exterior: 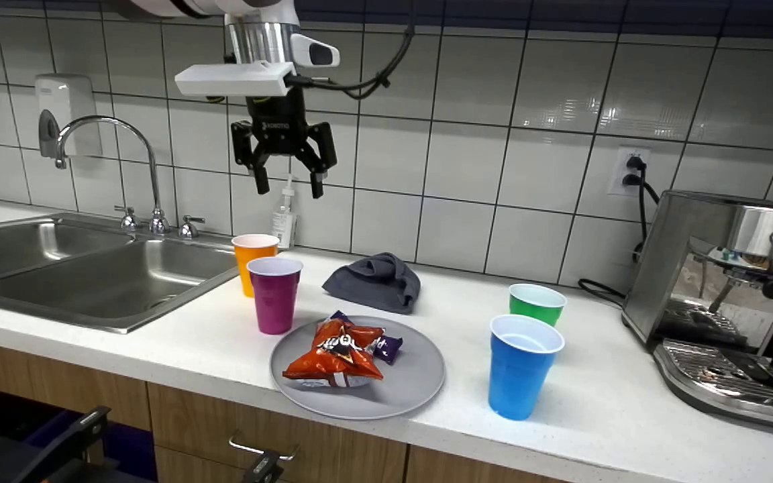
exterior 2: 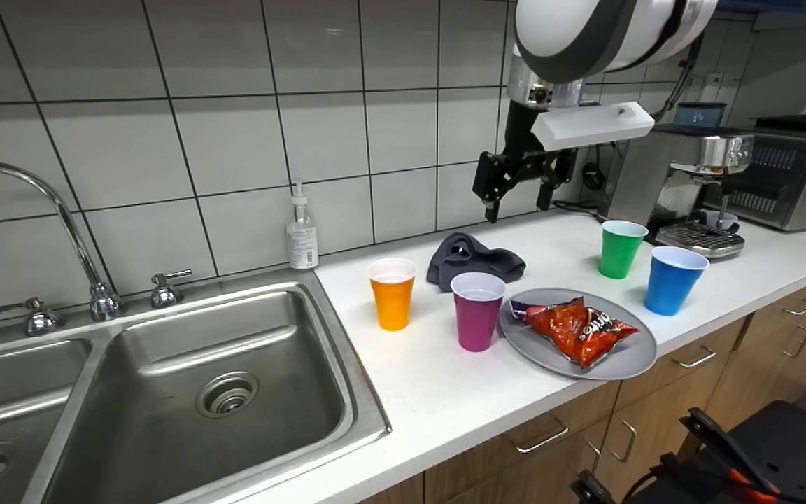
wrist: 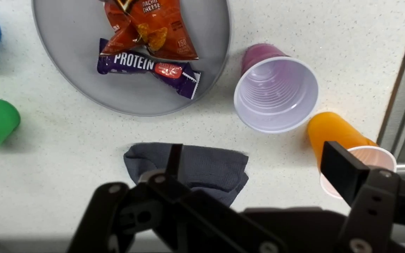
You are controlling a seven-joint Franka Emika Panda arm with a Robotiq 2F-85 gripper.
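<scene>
My gripper hangs open high above the counter, with nothing between its fingers. In the wrist view, a folded dark grey cloth lies below the left finger, and an orange cup shows behind the right one. A purple cup stands beside the orange cup, its mouth up. On a round grey plate rest a red chip bag and a purple protein bar, partly covered by the bag. Farther along, a blue cup stands near a green cup. The gripper touches none of these.
A steel double sink with a curved faucet borders the cups. Against the tiled wall stands a clear pump bottle. A coffee machine occupies the far end, with a microwave beyond it.
</scene>
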